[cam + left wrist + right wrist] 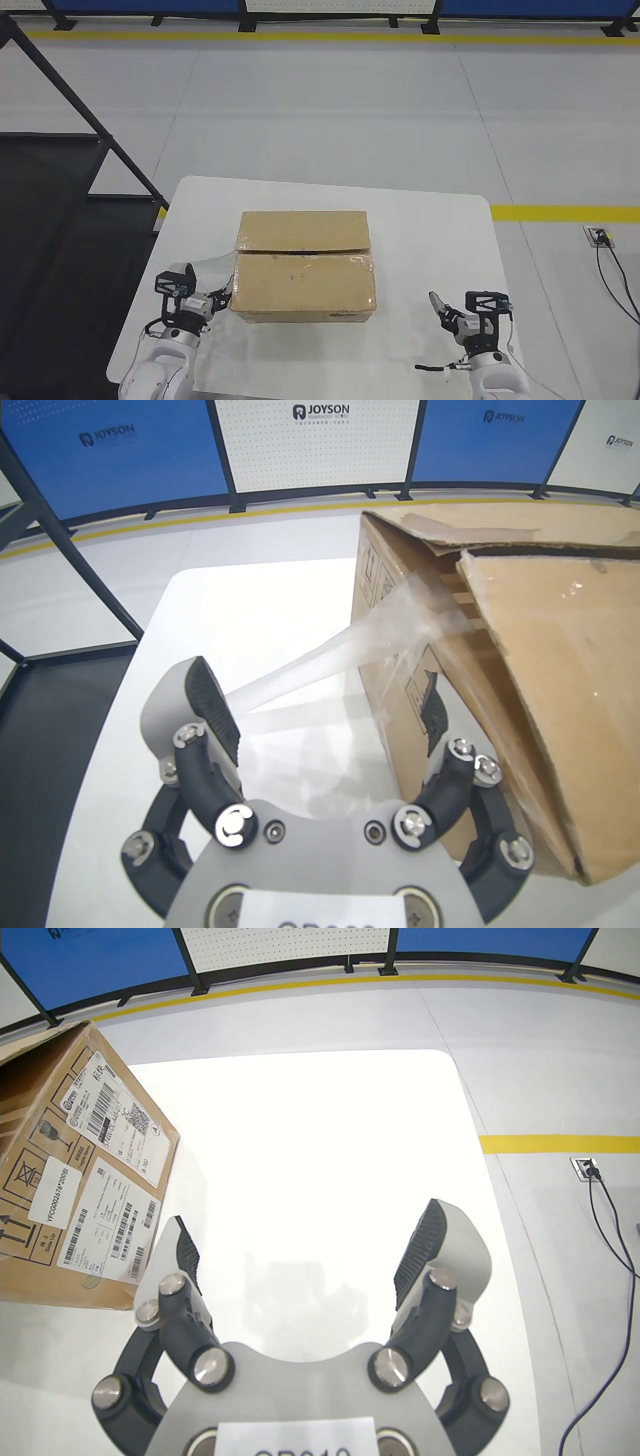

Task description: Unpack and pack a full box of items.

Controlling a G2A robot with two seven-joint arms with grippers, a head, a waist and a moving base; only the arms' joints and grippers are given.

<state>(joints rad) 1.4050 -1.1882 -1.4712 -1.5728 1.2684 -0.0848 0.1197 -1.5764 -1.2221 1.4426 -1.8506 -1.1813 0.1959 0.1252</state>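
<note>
Opening stage, I reckon: left pincer (315,680) wide, tape (350,640) from the box (305,270) clinging to it, right pincer (306,1215) wide too. Guessing the flaps (303,232) get lifted next.

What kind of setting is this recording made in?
Probably an indoor robot test hall, not a home: blue and white partition panels fence off a floor marked with a yellow line, with a floor socket near the white table holding a cardboard box.

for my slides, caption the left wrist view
Open left gripper beside a cardboard box, clear tape stretched from it to one finger.
</note>
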